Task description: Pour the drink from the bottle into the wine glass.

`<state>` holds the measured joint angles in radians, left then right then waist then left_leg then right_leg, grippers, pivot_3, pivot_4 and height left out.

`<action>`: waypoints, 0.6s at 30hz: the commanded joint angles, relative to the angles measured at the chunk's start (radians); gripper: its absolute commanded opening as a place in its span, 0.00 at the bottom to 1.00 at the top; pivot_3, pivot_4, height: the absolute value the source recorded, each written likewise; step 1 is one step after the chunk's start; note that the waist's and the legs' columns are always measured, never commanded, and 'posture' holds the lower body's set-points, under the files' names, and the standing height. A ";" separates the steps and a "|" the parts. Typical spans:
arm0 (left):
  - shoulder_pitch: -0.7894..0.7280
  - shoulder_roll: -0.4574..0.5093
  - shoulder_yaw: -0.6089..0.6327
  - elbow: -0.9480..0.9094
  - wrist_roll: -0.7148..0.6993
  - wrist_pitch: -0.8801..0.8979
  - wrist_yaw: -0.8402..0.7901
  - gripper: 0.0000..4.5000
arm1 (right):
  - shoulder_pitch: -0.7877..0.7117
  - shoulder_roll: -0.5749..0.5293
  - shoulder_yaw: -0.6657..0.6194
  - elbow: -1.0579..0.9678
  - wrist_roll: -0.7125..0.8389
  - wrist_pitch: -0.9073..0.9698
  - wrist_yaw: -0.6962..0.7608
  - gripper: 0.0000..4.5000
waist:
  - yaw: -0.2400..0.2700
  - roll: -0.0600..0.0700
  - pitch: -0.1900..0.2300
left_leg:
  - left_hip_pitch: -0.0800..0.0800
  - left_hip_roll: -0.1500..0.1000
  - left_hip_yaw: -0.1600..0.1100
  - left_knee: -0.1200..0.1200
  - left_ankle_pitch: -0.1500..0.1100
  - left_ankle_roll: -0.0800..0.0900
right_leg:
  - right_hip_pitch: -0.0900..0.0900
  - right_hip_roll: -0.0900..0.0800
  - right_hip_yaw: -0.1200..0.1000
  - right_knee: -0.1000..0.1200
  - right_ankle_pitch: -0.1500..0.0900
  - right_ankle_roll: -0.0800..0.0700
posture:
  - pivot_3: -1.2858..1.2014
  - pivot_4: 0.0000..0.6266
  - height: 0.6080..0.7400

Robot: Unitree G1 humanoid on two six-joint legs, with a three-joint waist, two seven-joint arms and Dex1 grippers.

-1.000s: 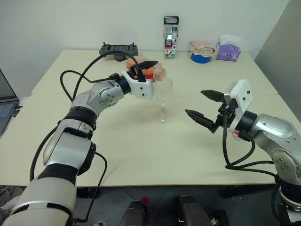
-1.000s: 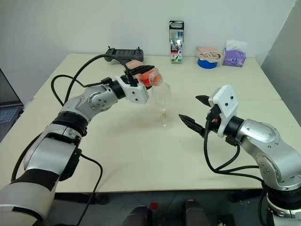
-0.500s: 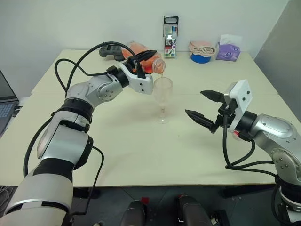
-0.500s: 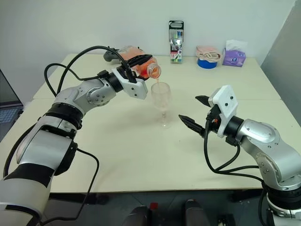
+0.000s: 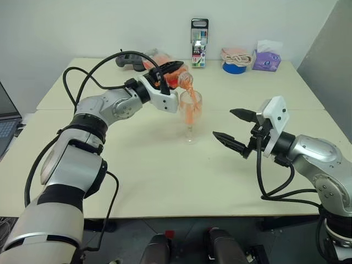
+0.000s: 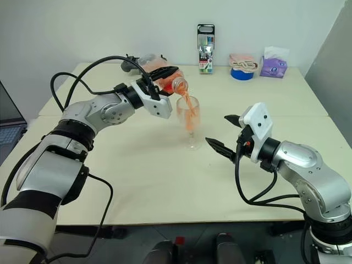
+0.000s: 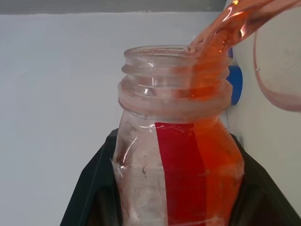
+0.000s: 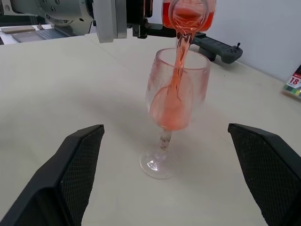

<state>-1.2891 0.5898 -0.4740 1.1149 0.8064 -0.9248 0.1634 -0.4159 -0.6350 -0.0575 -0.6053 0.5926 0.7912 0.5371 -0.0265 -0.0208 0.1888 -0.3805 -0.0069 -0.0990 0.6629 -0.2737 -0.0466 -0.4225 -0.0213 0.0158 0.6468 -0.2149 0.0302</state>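
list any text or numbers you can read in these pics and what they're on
"18": on the marker pack, in the right wrist view.
The marker pack's other print: too small to read.
The bottle's red label: no lettering shows.
The purple tissue pack: print too blurred.

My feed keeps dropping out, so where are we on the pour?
Done: the bottle is uncapped, gripped by the left gripper and tipped over the wine glass. In hand: the drink is streaming into the bowl, which is partly filled. Left: orange liquid remains in the bottle, so finish pouring and right it. The right gripper waits beside the glass, jaws open.
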 commanded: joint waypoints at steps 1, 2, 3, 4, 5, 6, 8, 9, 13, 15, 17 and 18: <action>-0.035 0.015 0.010 -0.016 -0.013 0.000 0.016 0.42 | -0.028 0.002 -0.020 -0.009 -0.003 -0.023 -0.006 1.00 | 0.000 0.000 0.000 | 0.000 0.000 0.000 0.000 0.000 0.000 | 0.000 0.000 0.000 0.000 0.000 0.000 | 0.52 0.24 1.00; -0.034 0.016 0.012 -0.012 -0.016 0.002 0.012 0.42 | -0.031 0.003 -0.020 -0.007 -0.004 -0.023 -0.006 1.00 | 0.000 0.000 0.000 | 0.000 0.000 0.000 0.000 0.000 0.000 | 0.000 0.000 0.000 0.000 0.000 0.000 | 0.52 0.24 1.00; -0.033 0.018 0.013 -0.008 -0.018 0.005 0.010 0.42 | -0.033 0.003 -0.020 -0.005 -0.005 -0.023 -0.007 1.00 | 0.000 0.000 0.000 | 0.000 0.000 0.000 0.000 0.000 0.000 | 0.000 0.000 0.000 0.000 0.000 0.000 | 0.52 0.24 1.00; -0.033 0.019 0.014 -0.004 -0.019 0.008 0.008 0.42 | -0.034 0.004 -0.020 -0.004 -0.006 -0.024 -0.007 1.00 | 0.000 0.000 0.000 | 0.000 0.000 0.000 0.000 0.000 0.000 | 0.000 0.000 0.000 0.000 0.000 0.000 | 0.52 0.24 1.00; -0.033 0.020 0.014 -0.001 -0.019 0.010 0.007 0.42 | -0.036 0.004 -0.020 -0.003 -0.007 -0.023 -0.008 1.00 | 0.000 0.000 0.000 | 0.000 0.000 0.000 0.000 0.000 0.000 | 0.000 0.000 0.000 0.000 0.000 -0.001 | 0.52 0.24 1.00; -0.033 0.021 0.013 0.001 -0.019 0.011 0.006 0.42 | -0.036 0.005 -0.020 -0.003 -0.007 -0.023 -0.009 1.00 | 0.000 0.000 0.000 | 0.000 0.000 0.000 0.000 0.000 0.000 | 0.000 0.000 0.000 0.000 0.000 0.000 | 0.52 0.24 1.00; -0.035 0.019 0.012 0.003 -0.019 0.012 0.004 0.42 | -0.037 0.005 -0.020 -0.002 -0.006 -0.022 -0.009 1.00 | 0.000 0.000 0.000 | 0.000 0.000 0.000 0.000 0.000 0.000 | 0.000 0.000 0.000 0.000 0.001 -0.001 | 0.52 0.24 1.00; -0.036 0.017 0.012 0.006 -0.019 0.014 0.003 0.42 | -0.038 0.005 -0.020 -0.002 -0.005 -0.021 -0.009 1.00 | 0.000 0.000 0.000 | 0.000 0.000 0.000 0.000 0.000 0.000 | 0.000 0.000 0.000 0.000 0.001 -0.001 | 0.52 0.24 1.00; -0.037 0.008 0.010 0.012 -0.022 0.017 -0.006 0.42 | -0.032 0.002 -0.023 -0.005 -0.003 -0.019 -0.010 1.00 | 0.000 0.000 0.000 | 0.000 0.000 0.000 0.000 0.000 0.000 | 0.000 0.000 0.000 0.000 0.001 -0.001 | 0.52 0.24 1.00; -0.035 0.003 0.012 0.015 -0.029 0.018 -0.018 0.42 | -0.031 0.003 -0.023 -0.004 -0.004 -0.020 -0.011 1.00 | 0.000 0.000 0.000 | 0.000 0.000 0.000 0.000 0.000 0.000 | 0.000 0.000 0.000 0.000 0.001 -0.001 | 0.52 0.24 1.00; -0.031 -0.001 0.021 0.018 -0.044 0.020 -0.034 0.42 | -0.031 0.005 -0.022 -0.004 -0.006 -0.020 -0.015 1.00 | 0.000 0.000 0.000 | 0.000 0.000 0.000 0.000 0.000 0.000 | 0.000 0.000 0.000 0.000 0.001 -0.001 | 0.52 0.24 1.00; -0.030 -0.002 0.021 0.017 -0.045 0.020 -0.037 0.42 | -0.030 0.006 -0.021 -0.005 -0.007 -0.021 -0.016 1.00 | 0.000 0.000 0.000 | 0.000 0.000 0.000 0.000 0.000 0.000 | 0.000 0.000 0.000 0.000 0.001 -0.001 | 0.52 0.24 1.00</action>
<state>-1.2890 0.5831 -0.4742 1.1429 0.7958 -0.9037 0.1261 -0.4334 -0.6288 -0.0576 -0.5874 0.5896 0.7906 0.5250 -0.0268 -0.0208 0.1888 -0.3804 -0.0069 -0.0989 0.6631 -0.2737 -0.0466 -0.4225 -0.0214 0.0158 0.6473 -0.2141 0.0290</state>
